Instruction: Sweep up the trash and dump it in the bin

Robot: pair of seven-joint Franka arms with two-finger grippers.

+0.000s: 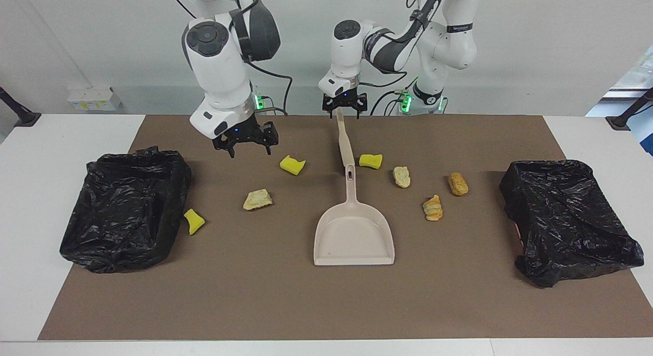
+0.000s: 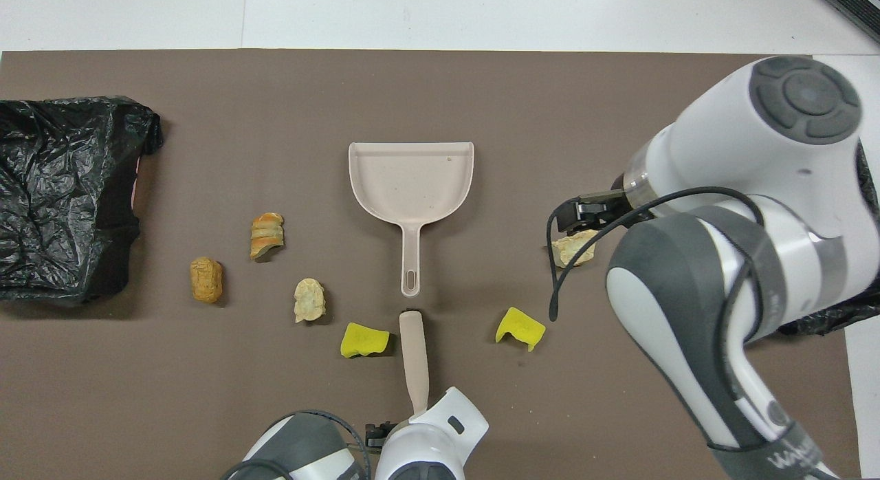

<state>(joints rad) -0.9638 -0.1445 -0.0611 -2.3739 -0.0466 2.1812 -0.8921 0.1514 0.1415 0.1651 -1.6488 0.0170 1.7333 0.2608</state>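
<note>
Seven scraps of trash lie on the brown mat (image 1: pixel 285 300), spread to both sides of the beige dustpan (image 1: pixel 352 246), which rests flat with its handle toward the robots.

Toward the right arm's end from the dustpan sits a black-lined bin (image 1: pixel 125 208), with a yellow sponge chunk (image 1: pixel 194 221) just beside it. The right gripper (image 1: pixel 246 149) hangs above the mat on that side of the dustpan, its claw spread apart and holding nothing. From above it covers part of the tan bread lump (image 1: pixel 257 199). A second sponge chunk (image 1: pixel 292 164) lies nearer the robots than the dustpan.

Straight in line with the dustpan's handle, nearer the robots, lies the beige brush (image 1: pixel 344 142). The left gripper (image 1: pixel 344 110) is over its robot-side end, claw apart; whether it touches the handle I cannot tell.

Toward the left arm's end from the dustpan come a third sponge chunk (image 1: pixel 370 161), a pale lump (image 1: pixel 401 176), a striped orange lump (image 1: pixel 433 208) and a brown lump (image 1: pixel 458 183) — then the second black-lined bin (image 1: pixel 566 218).
</note>
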